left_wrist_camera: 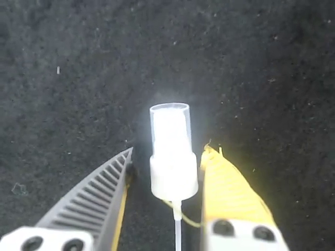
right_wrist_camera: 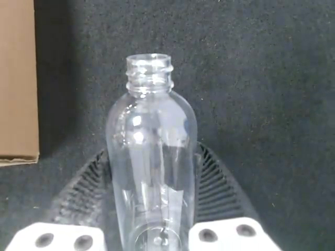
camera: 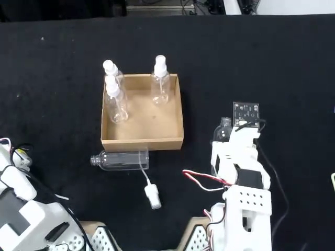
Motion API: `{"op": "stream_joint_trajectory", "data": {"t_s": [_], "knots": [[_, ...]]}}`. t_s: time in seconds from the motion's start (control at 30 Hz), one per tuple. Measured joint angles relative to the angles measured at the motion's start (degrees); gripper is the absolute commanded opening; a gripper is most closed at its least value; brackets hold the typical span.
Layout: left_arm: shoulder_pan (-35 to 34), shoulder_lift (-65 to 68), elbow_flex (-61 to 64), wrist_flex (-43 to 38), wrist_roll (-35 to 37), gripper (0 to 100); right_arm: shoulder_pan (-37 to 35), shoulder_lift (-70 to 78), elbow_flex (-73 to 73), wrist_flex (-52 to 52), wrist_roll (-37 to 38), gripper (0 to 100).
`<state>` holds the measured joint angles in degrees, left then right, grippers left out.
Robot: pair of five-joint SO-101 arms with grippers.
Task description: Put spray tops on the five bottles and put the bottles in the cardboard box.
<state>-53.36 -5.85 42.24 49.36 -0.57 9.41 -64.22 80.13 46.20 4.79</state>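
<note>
We see a black surface (camera: 272, 63) under everything. On it sits the cardboard box (camera: 142, 142), open at the top, to the left of the right fingers (right_wrist_camera: 217, 180) and a little farther out than they are. In the right wrist view one corner of the box shows just beside those fingers.

Three capped bottles (camera: 116, 104) stand upright in the box. Two are close together along the wall farthest from the right fingers, and one is in the far corner on the nearer side.

The right fingers are closed on the held bottle (right_wrist_camera: 152, 146), one ribbed finger against each side of its clear body. Its open, threaded neck points away past the fingertips, and it has no spray top on it.

The lying bottle (camera: 121, 159) rests on its side on the surface, just outside the front wall of the box and to the left of the right fingers. Its neck is bare and points away from them.

The loose spray top (camera: 153, 196) lies on the surface near the base end of the lying bottle, with its thin tube running up toward that bottle.

The left fingers (left_wrist_camera: 225, 183) are part open around another spray top (left_wrist_camera: 171, 151), not yet held. Its collar is near the yellow finger, the grey finger is close on the other side, its cap sticks out past the fingertips, and its tube runs back between them.
</note>
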Motion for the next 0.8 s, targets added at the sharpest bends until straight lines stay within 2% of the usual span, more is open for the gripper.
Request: {"op": "stream_joint_trajectory", "data": {"t_s": [0.1,0.27,0.33,0.53,0.6,0.8], "knots": [[0.2,0.0,0.0,0.0,0.0,18,0.0,0.0,0.0,0.0,0.0,1.1],[1.0,0.0,-1.0,2.3,0.2,2,0.0,0.0,0.0,0.0,0.0,1.1],[2.3,0.1,-1.2,3.2,0.2,5,0.0,0.0,0.0,0.0,0.0,1.1],[3.3,0.2,-2.0,4.1,0.3,3,0.0,0.0,0.0,0.0,0.0,1.1],[3.3,0.4,-4.4,7.3,0.3,3,0.0,0.0,0.0,0.0,0.0,1.1],[3.4,0.4,-20.2,24.9,0.3,3,0.0,0.0,0.0,0.0,0.0,1.1]]}}
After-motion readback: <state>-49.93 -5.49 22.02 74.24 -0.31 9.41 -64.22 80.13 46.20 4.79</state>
